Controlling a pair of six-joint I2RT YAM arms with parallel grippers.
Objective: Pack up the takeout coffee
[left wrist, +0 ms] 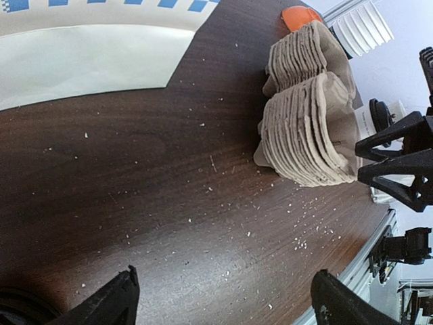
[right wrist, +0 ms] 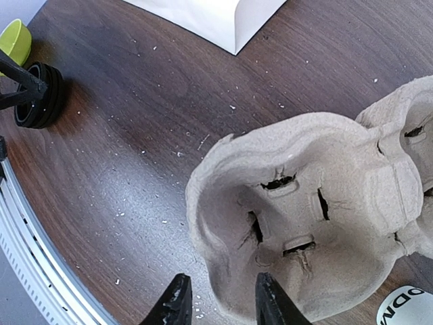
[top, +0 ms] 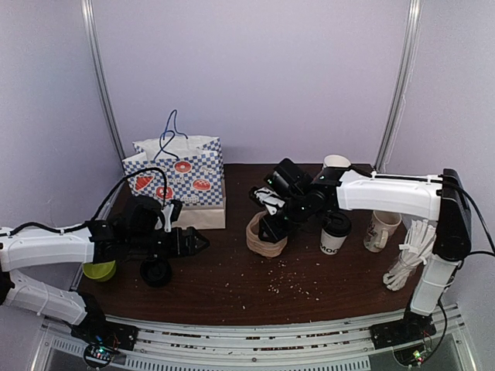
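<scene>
Dark table [top: 232, 274]: carrier stack [top: 265, 234] sits between left gripper [top: 203, 242] and takeout coffee [top: 334, 234].

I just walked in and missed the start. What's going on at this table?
The right hand is at the carrier stack, with one finger inside a cup well and one outside the rim. Whether it is gripping is unclear. The left hand hangs open over the table, holding nothing. The coffee stands untouched beside the stack, and the bag stands at the back, so nothing is packed yet.
</scene>
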